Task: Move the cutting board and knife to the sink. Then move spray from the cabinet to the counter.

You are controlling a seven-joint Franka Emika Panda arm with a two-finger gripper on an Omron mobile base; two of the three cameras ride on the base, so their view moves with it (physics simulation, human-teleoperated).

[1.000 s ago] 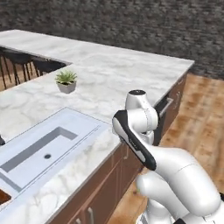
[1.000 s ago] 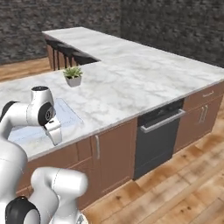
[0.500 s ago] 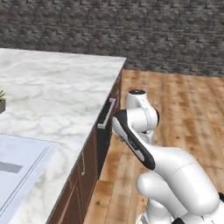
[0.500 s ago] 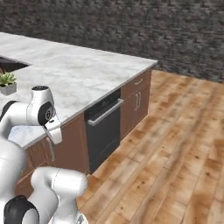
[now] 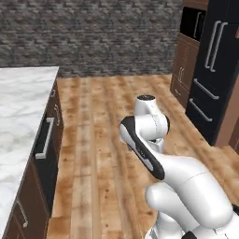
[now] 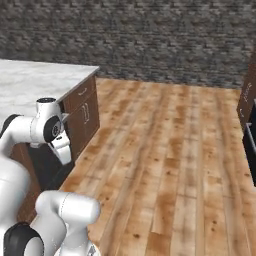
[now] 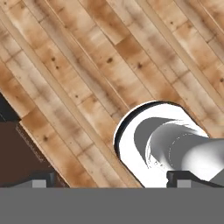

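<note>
While the pincer [image 7: 107, 183] hangs wide and empty over the wooden floor [image 7: 87, 65], the base faces away from the worktop [image 5: 18, 121]. Board, knife and spray are nowhere visible; this looks like travel between steps, so next find the cabinet.

Warm brown wooden plank floor [image 6: 170, 150] runs to a dark grey rough stone wall [image 5: 93, 32]; tall black double-door fridge [image 5: 217, 65] in brown wooden cabinetry [image 5: 183, 65].

White grey-veined counter [image 5: 21, 100], orange-brown plank floor [image 6: 175, 150], dark grey stone wall [image 5: 93, 32].
</note>
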